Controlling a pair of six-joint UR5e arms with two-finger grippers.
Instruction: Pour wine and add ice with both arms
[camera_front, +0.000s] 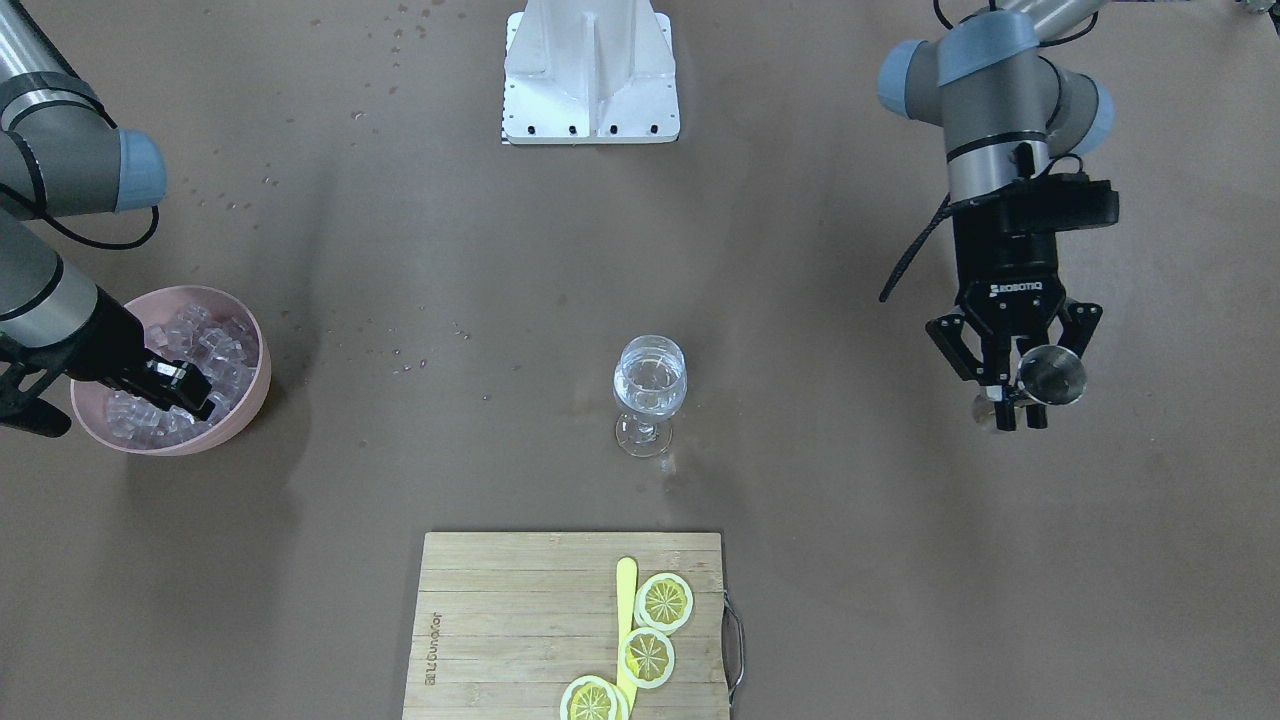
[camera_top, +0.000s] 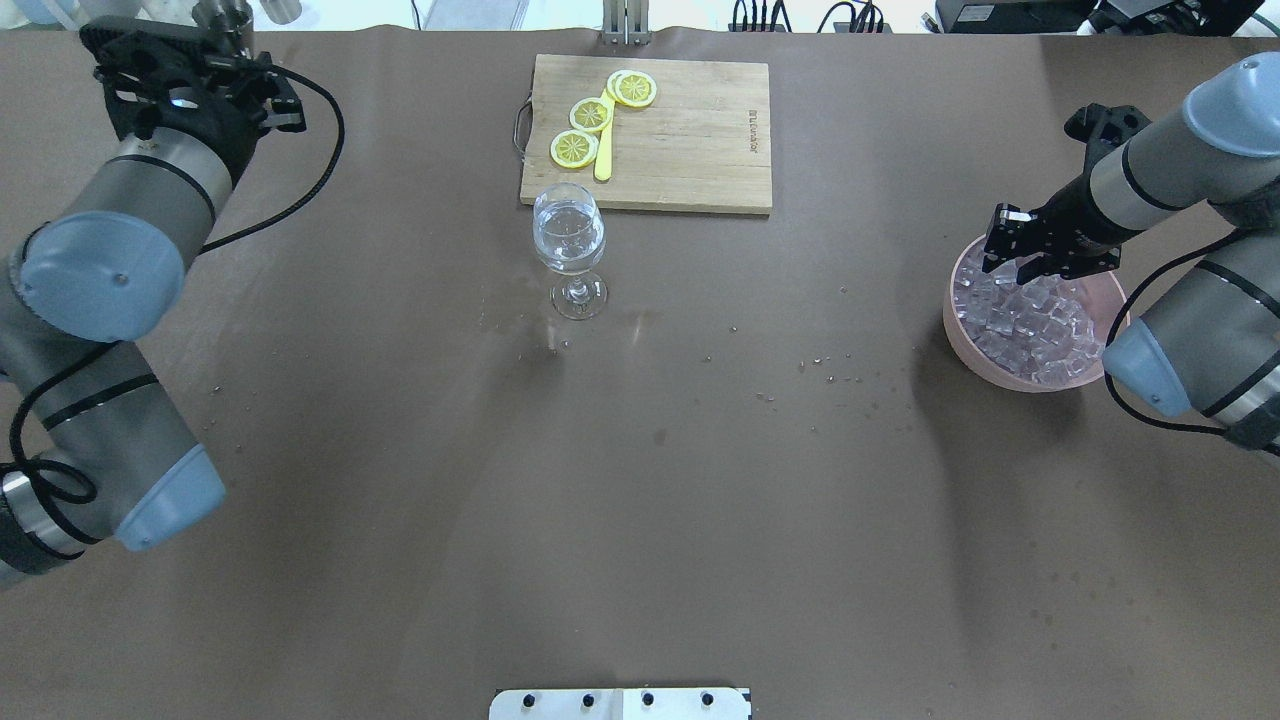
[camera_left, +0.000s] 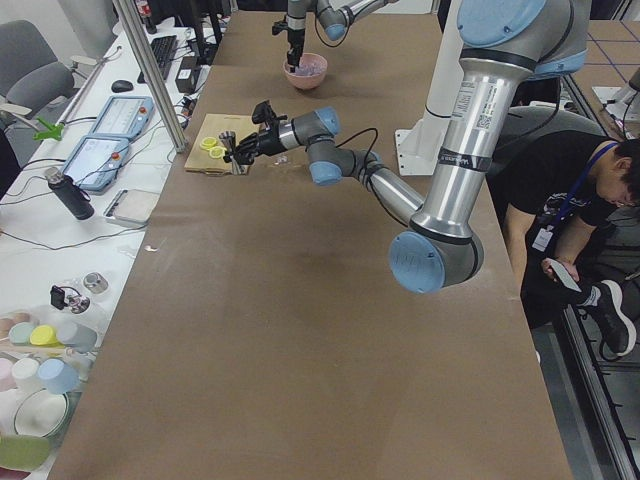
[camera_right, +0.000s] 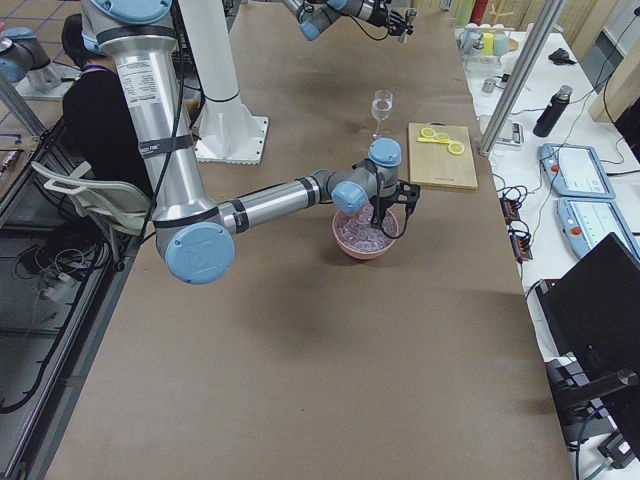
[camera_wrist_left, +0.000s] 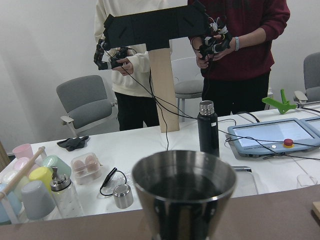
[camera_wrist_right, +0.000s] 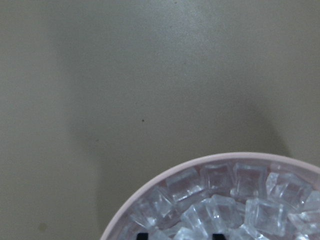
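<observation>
Right gripper (camera_front: 195, 392) sits nearest the robot, its fingers spread apart and dipped among the ice (camera_top: 1030, 320). In its wrist view you see two black fingertips at the bottom edge with cubes between them, clamped on nothing. The cubes are too many to count, piled in one pink bowl (camera_top: 952, 325) at 3 to 4 o'clock from the wine glass on the overhead clock. The right arm (camera_top: 1150, 180) comes in from the 3 o'clock edge, forearm sloping down, wrist tipped over the bowl's far rim.

Further out you have one stemmed wine glass (camera_top: 568, 250), upright near the middle of the table (camera_top: 640, 480), with the wine (camera_front: 650, 385) a shallow clear pool inside it. At 1 o'clock from the glass, just beyond its foot, lies one bamboo cutting board (camera_top: 690, 150) carrying three lemon slices (camera_top: 591, 114) and one yellow stick (camera_top: 604, 155) that touches them. A burnt-in brand mark runs along the board's 3 o'clock end, too small for you to read.

Farthest, at 10 o'clock, the left arm (camera_top: 150, 190) stretches out with its wrist level. The left gripper (camera_front: 1020, 412), lettered ROBOTIQ in white, is closed on one steel cup (camera_wrist_left: 184, 192), upright and dark inside. You cannot tell whether it holds liquid. Beyond the table two people stand, one in a dark red top (camera_wrist_left: 245, 45), one in a cream top (camera_wrist_left: 127, 75).
</observation>
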